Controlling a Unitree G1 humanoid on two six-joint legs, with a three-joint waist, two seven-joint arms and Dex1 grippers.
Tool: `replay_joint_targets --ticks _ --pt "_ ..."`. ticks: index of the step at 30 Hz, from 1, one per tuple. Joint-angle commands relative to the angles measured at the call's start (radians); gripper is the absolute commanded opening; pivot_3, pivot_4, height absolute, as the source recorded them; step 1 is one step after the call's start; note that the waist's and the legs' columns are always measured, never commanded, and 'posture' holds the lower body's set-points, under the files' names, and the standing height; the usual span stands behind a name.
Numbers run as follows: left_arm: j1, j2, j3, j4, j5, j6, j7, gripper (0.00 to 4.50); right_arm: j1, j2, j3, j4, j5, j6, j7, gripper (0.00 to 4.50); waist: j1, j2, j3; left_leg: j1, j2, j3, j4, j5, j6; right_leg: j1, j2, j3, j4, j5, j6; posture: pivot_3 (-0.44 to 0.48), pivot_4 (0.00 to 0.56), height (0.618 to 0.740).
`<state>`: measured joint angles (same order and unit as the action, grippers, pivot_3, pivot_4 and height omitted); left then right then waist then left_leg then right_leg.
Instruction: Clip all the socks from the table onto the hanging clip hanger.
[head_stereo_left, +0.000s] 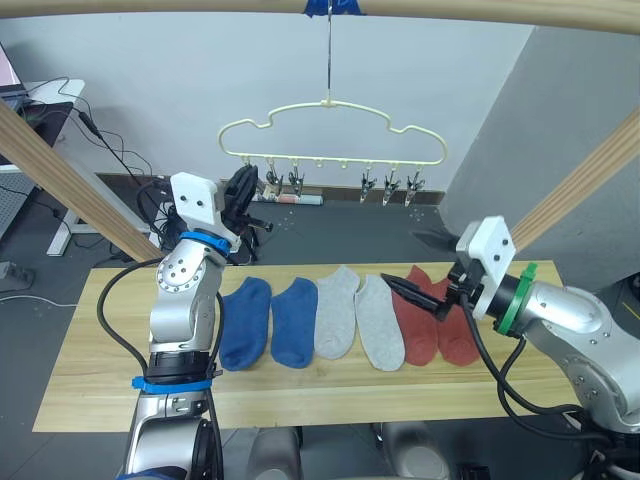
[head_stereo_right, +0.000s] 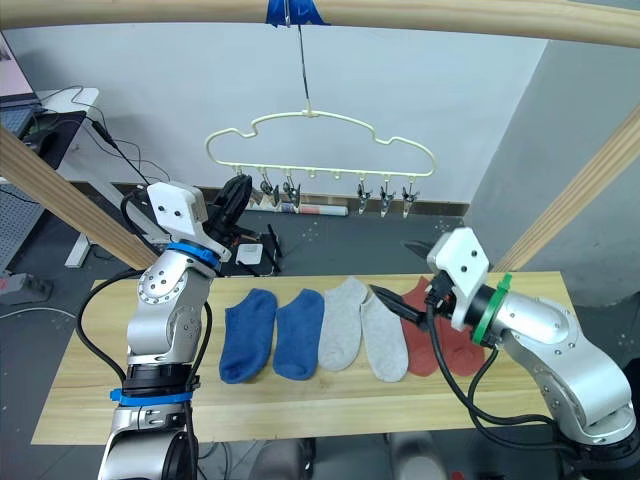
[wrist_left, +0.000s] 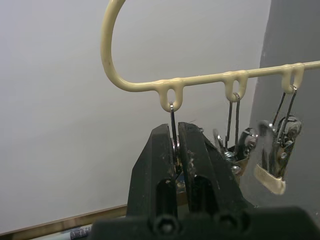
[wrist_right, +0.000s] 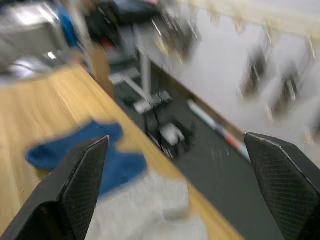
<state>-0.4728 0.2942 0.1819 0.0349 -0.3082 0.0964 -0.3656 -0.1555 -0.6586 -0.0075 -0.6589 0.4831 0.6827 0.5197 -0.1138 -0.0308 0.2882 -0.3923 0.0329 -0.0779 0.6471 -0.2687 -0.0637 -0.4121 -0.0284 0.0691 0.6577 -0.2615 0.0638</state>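
Six socks lie in a row on the table (head_stereo_left: 100, 370): two blue (head_stereo_left: 246, 322) (head_stereo_left: 294, 320), two light grey (head_stereo_left: 337, 312) (head_stereo_left: 380, 322), two brick red (head_stereo_left: 415, 325) (head_stereo_left: 457, 335). The pale yellow clip hanger (head_stereo_left: 340, 158) hangs above and behind them from a wire. My left gripper (head_stereo_left: 243, 190) is raised to the hanger's left end, shut on the leftmost metal clip (wrist_left: 173, 112). My right gripper (head_stereo_left: 402, 278) hovers high over the red socks, pointing toward the grey ones, open with nothing between its fingers (wrist_right: 80, 185).
Several more metal clips (head_stereo_left: 392, 185) dangle along the hanger's bar. A thick wooden pole frame crosses overhead (head_stereo_left: 200, 5), with slanted legs at left (head_stereo_left: 70, 180) and right (head_stereo_left: 580, 180). Cables and a desk stand on the floor at far left.
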Motion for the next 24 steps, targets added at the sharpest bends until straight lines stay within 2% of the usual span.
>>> replay_joint_targets --ticks 1,5,10,16,22,24 --pt "0.022 0.021 -0.004 -0.074 0.003 0.001 -0.013 0.01 0.110 0.002 -0.008 0.108 -0.166 -0.111 -0.080 4.50 0.000 0.000 0.000 0.000 0.000 0.000 0.000 0.000 0.000 0.000 0.000 0.000 0.000 0.000 0.000 -0.238 0.306 0.733" --pt "0.042 0.037 -0.003 -0.109 -0.001 0.024 -0.020 0.01 0.165 0.068 -0.009 0.271 -0.279 -0.205 -0.172 4.50 -0.002 0.001 0.001 -0.001 0.000 0.000 0.000 0.000 0.000 -0.001 0.000 0.000 0.001 0.000 0.000 -0.225 0.310 0.733" --pt "0.049 0.049 -0.001 -0.130 -0.005 0.047 -0.028 0.01 0.137 0.160 -0.001 0.496 -0.359 -0.344 -0.220 4.50 -0.004 0.002 0.003 0.000 0.000 0.001 0.000 0.000 0.000 -0.002 0.000 0.001 0.003 0.000 0.000 -0.217 0.311 0.733" --pt "0.047 0.072 0.003 -0.158 -0.011 0.084 -0.039 0.01 0.057 0.239 -0.030 0.733 -0.355 -0.428 -0.213 4.50 -0.002 0.004 0.011 0.000 0.000 0.001 0.000 0.000 0.000 -0.002 0.000 0.001 0.003 0.000 0.000 -0.179 0.326 0.733" --pt "0.055 0.096 0.010 -0.182 -0.019 0.115 -0.053 0.01 -0.020 0.286 -0.052 0.920 -0.343 -0.428 -0.226 4.50 0.000 0.005 0.023 -0.001 0.000 0.001 0.000 0.000 0.000 -0.002 0.000 0.001 0.003 0.000 0.000 -0.150 0.338 0.733" --pt "0.056 0.103 0.014 -0.190 -0.021 0.126 -0.056 0.00 -0.033 0.300 -0.065 0.958 -0.331 -0.398 -0.230 4.12 0.000 0.005 0.023 -0.001 0.000 0.001 0.000 0.000 0.000 -0.002 0.000 0.001 0.003 0.000 0.000 -0.145 0.338 0.733"
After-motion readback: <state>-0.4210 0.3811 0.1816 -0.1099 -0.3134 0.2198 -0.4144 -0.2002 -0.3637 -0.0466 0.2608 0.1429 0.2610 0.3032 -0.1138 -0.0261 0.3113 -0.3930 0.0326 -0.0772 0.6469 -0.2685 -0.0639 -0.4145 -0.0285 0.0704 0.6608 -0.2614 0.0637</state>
